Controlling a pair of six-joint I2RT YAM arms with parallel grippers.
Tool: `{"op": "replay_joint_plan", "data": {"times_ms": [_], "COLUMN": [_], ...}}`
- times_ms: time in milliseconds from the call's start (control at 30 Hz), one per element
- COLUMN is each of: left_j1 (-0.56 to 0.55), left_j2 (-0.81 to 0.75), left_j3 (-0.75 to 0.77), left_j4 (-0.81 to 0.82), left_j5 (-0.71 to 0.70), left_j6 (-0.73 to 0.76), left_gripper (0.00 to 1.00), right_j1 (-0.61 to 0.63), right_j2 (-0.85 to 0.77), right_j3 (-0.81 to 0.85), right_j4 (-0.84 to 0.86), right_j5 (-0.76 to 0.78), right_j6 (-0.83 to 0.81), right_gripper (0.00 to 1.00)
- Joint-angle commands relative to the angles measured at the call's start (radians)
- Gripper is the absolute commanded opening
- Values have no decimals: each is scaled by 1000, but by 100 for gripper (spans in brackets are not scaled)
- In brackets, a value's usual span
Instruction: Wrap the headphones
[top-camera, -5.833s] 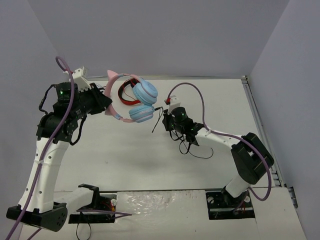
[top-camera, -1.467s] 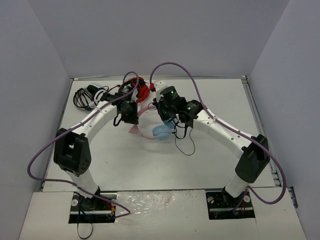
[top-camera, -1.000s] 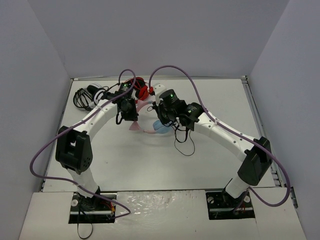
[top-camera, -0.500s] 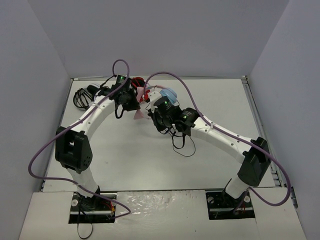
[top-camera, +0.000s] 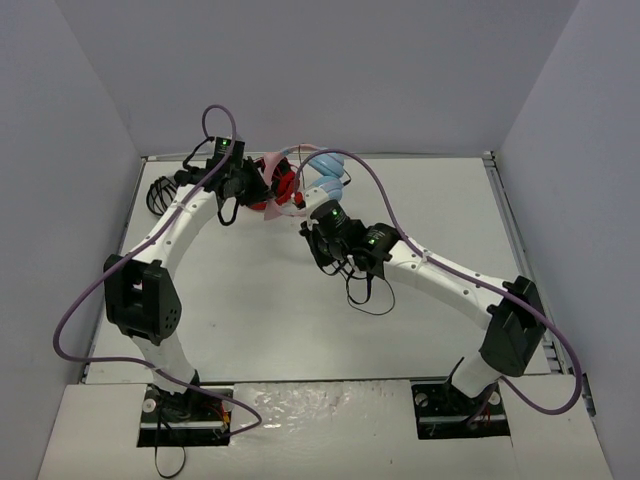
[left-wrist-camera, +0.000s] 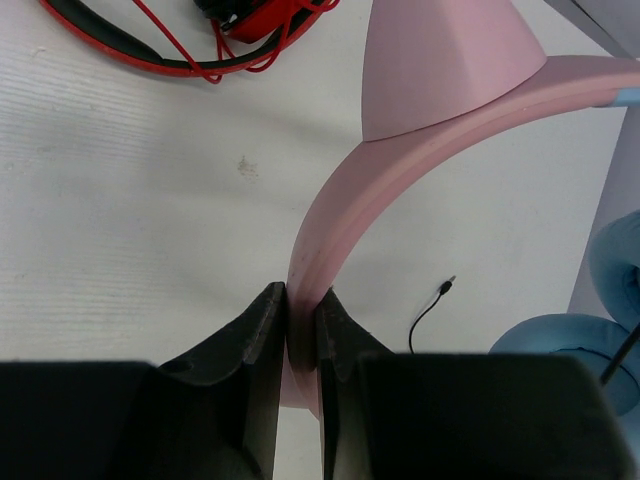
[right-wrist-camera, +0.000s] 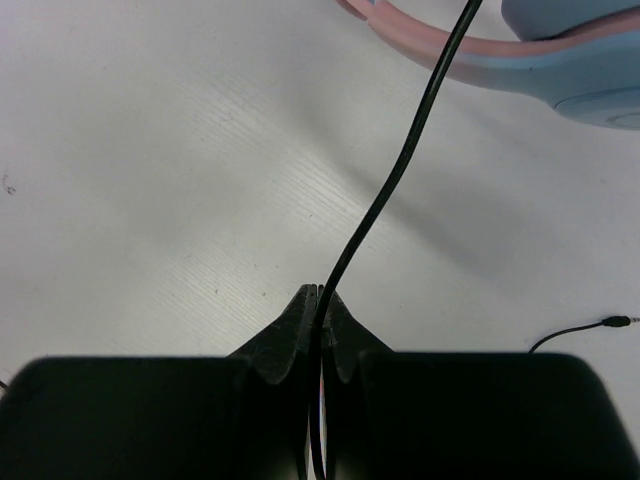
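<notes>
Two pincers close on one object here; which part does each take? (student)

Left gripper (left-wrist-camera: 300, 300): clenched across the pink band of the headphones (top-camera: 322, 178), a little below a cat ear (left-wrist-camera: 440, 50). Right gripper (right-wrist-camera: 318, 295): pinched shut on the thin black cable (right-wrist-camera: 400, 160), which rises from the jaws toward a light blue ear cup (right-wrist-camera: 590, 80). (tutor)

What has altered in the last second or so? (student)

Position. The headphones were low over mid-table between the two arms. They are now held at the far side, near the back wall and close by the red-and-black headphones (top-camera: 283, 190). The left arm has swung back and outward, and the right gripper has drawn a little toward the near edge. The cable therefore appears pulled out between cup and pincer. Judged from this, the pair is parted to tension the cord for winding. The free tail with its plug (right-wrist-camera: 615, 322) lies loose on the table (right-wrist-camera: 150, 150), so most of the wrapping seems to remain. Whether any turn is already laid cannot be told. (tutor)

Is any writing legible? (student)

None. No brand mark or label can be read on band, cups, cable or arms. Only small green indicator lights (top-camera: 330, 212) show on the arm housings. The black-and-white headphones (top-camera: 165, 190) at far left show no lettering either. (tutor)
</notes>
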Motion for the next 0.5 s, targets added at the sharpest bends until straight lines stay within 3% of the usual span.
{"op": "replay_joint_plan", "data": {"times_ms": [0,467], "left_j1": [17,31], "left_j2": [-59,-89], "left_j3": [77,10], "left_j4": [186,352], "left_j5": [74,136], "left_j6": [-102,-219], "left_gripper": [0,0], "right_j1": [7,8], "right_j2": [-55,-40], "right_j3": [-36,-148], "right_j4": [106,324], "right_j5": [22,11], "right_j6": [28,67], "right_gripper": [0,0]}}
